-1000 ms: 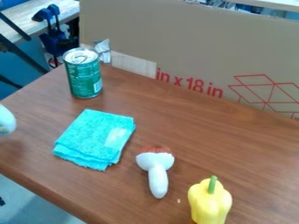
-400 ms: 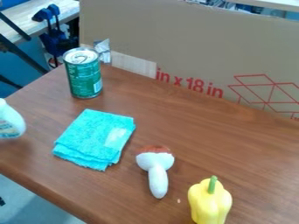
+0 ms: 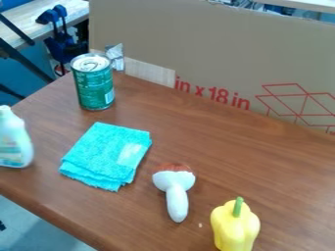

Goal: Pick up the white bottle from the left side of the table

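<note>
Bright, diffuse light, seemingly from above. Soft pale sheen across brown desk (image 3: 196, 132); small glints on can lid (image 3: 90, 62) and crumpled foil (image 3: 115, 55). Cardboard (image 3: 209, 44) evenly lit, no harsh glare. Shadows faint, soft-edged.

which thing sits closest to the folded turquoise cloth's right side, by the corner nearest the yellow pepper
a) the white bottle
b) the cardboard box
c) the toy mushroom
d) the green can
c, the toy mushroom lies just to the right of the lower part of the folded cloth, between it and the yellow pepper.
</note>
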You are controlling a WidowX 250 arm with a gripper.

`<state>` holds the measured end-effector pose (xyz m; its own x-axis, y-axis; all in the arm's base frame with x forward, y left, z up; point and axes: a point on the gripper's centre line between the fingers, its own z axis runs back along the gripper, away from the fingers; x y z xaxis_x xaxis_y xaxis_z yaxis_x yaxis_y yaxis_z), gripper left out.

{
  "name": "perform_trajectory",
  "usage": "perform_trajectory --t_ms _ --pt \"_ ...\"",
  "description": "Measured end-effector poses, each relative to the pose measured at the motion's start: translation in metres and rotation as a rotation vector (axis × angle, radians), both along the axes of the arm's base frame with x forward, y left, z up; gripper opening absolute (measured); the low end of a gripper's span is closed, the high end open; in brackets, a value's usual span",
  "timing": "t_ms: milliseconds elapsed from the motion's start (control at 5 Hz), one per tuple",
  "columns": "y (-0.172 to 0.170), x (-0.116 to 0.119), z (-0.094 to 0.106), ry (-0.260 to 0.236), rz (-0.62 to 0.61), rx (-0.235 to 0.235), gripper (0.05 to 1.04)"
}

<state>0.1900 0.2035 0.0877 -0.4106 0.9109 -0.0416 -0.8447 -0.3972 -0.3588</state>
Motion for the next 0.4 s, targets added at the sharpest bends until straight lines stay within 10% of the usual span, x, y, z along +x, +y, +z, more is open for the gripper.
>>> perform_trajectory --t_ms 400 --pt "0.002 -0.0002 -0.0014 0.037 -0.083 0.061 1.007"
